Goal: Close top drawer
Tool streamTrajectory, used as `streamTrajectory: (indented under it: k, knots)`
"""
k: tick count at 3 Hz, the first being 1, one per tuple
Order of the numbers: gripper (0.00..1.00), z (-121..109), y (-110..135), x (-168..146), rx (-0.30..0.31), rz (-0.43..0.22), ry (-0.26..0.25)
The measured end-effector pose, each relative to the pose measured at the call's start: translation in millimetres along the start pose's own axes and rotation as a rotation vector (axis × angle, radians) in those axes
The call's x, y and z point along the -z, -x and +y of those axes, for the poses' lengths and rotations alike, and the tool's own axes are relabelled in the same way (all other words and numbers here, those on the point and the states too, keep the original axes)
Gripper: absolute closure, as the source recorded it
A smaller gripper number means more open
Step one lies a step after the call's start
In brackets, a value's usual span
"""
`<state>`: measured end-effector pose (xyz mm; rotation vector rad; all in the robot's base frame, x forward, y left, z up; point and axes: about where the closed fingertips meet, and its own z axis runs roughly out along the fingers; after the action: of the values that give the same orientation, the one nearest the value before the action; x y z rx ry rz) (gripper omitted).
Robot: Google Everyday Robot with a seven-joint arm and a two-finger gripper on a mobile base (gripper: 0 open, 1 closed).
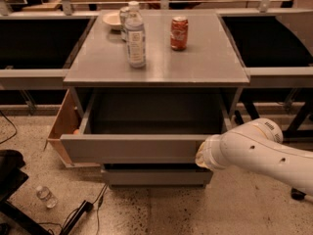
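Note:
The top drawer (132, 148) is the tall gray handle-less front and stands pulled out from the gray cabinet (156, 72). Its deep inside is open to view and looks empty. My white arm (259, 151) reaches in from the right. Its gripper end (201, 155) is against the right part of the drawer's front, at the lower edge. The gripper itself is hidden behind the wrist.
A shorter drawer front (156, 176) sits below, slightly out. A tan wooden box (63, 126) stands at the cabinet's left side. On the cabinet stand a water bottle (135, 35), a red can (179, 33) and a bowl (112, 19). A small bottle (46, 196) and cables lie on the floor.

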<state>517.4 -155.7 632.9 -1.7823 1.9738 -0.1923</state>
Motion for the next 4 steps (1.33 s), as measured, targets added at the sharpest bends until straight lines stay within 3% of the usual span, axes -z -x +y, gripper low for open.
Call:
streamTrajectory:
  k: [2,3,4]
  knots:
    - [1.00,-51,-2,-29,0.029,-0.002,-0.029]
    - [1.00,-55,-3,-32,0.034,0.000,-0.030]
    - [1.00,-77,-5,-42,0.043,0.010,-0.035]
